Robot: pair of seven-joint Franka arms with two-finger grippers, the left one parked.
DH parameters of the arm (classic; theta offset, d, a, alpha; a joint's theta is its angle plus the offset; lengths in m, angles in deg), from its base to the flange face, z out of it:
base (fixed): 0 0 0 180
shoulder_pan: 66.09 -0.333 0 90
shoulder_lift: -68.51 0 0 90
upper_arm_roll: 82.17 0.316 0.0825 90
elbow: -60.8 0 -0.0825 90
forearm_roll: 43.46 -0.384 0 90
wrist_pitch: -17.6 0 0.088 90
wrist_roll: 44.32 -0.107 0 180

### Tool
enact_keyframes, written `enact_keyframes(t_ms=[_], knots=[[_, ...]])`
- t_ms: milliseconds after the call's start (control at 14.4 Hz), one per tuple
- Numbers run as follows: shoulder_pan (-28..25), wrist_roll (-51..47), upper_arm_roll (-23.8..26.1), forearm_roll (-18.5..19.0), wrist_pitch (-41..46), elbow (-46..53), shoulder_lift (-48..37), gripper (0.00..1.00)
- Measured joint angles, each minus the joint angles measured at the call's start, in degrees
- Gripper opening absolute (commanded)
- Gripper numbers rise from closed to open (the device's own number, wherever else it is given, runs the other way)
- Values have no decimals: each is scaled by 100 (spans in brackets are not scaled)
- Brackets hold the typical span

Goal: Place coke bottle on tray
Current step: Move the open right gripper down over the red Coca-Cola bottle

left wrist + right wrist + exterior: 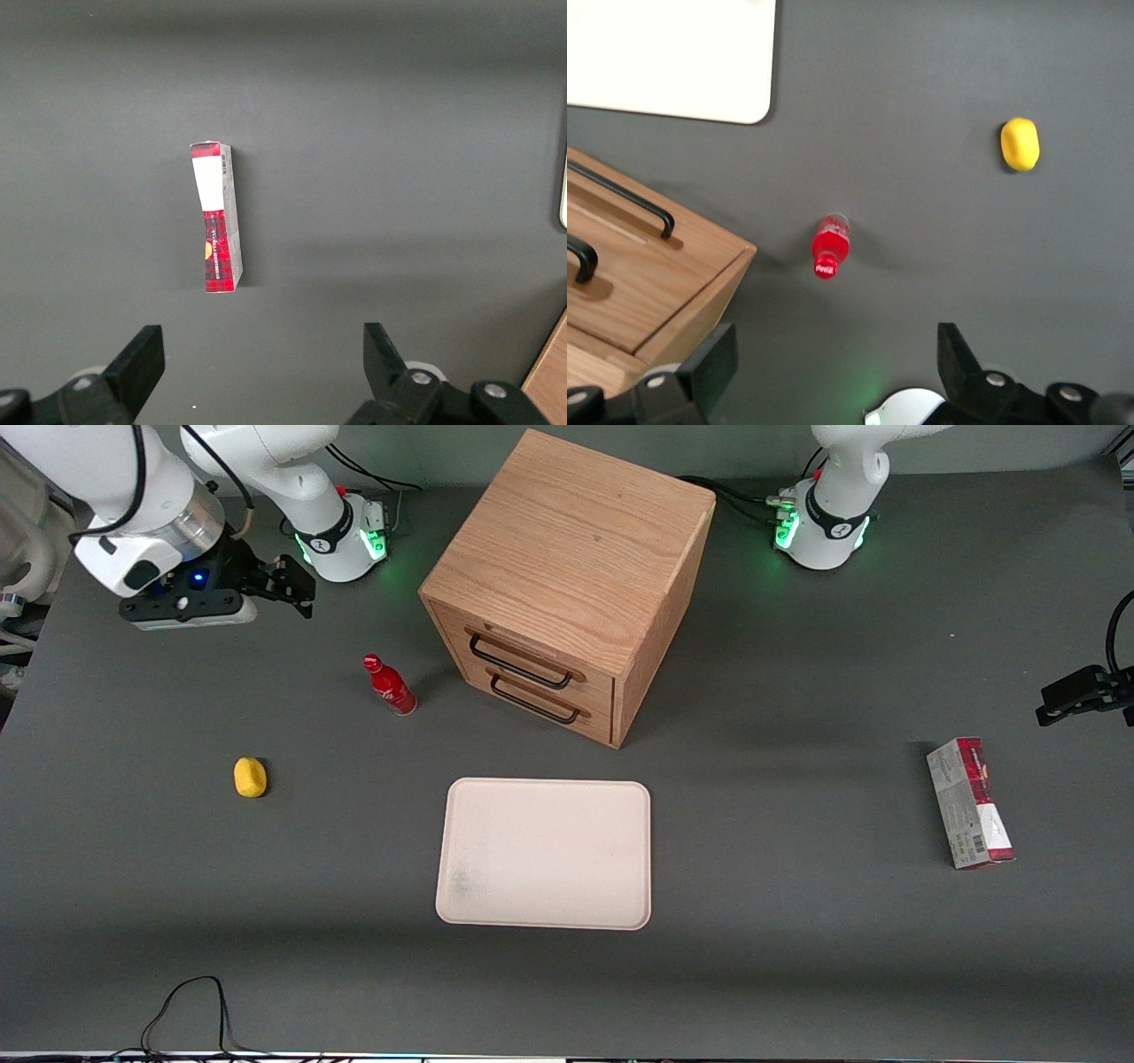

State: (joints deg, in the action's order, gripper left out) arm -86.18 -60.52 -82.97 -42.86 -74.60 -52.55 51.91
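Nearest us lies the flat pale cream rectangular tray (544, 854), bare. Farther off, the small slim red coke bottle (389, 685) stands upright on the dark grey counter (797, 957), beside the wooden cabinet (567, 584). Our end effector (297, 589) hovers with fingers spread, holding nothing; the bottle sits below it, nearer the tray.

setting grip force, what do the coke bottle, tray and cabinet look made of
Coke bottle: glossy red, probably plastic or coated metal; cannot tell which.
Tray: matte cream, likely plastic or moulded fibre, with grey smudges.
Cabinet: wood, visible grain; dark handles, likely metal.
The hand hangs open, nearer the camera than the bottle.
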Motion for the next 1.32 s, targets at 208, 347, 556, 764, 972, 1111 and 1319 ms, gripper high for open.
enact_keyframes(t_ms=[208, 347, 556, 764, 972, 1111, 1319], knots=[[-126, -242, 5, -100, -5, -342, -282, 100], [-277, -373, 10, -106, -13, -508, -379, 100], [-374, -436, 21, -106, -39, -675, -410, 100], [-438, -436, 22, -108, -291, -979, -501, 100], [-470, -436, 21, -108, -709, -1320, -514, 100], [-470, -436, 4, -108, -1110, -1675, -502, 100], [-470, -436, -32, -108, -1781, -2278, -454, 100]])
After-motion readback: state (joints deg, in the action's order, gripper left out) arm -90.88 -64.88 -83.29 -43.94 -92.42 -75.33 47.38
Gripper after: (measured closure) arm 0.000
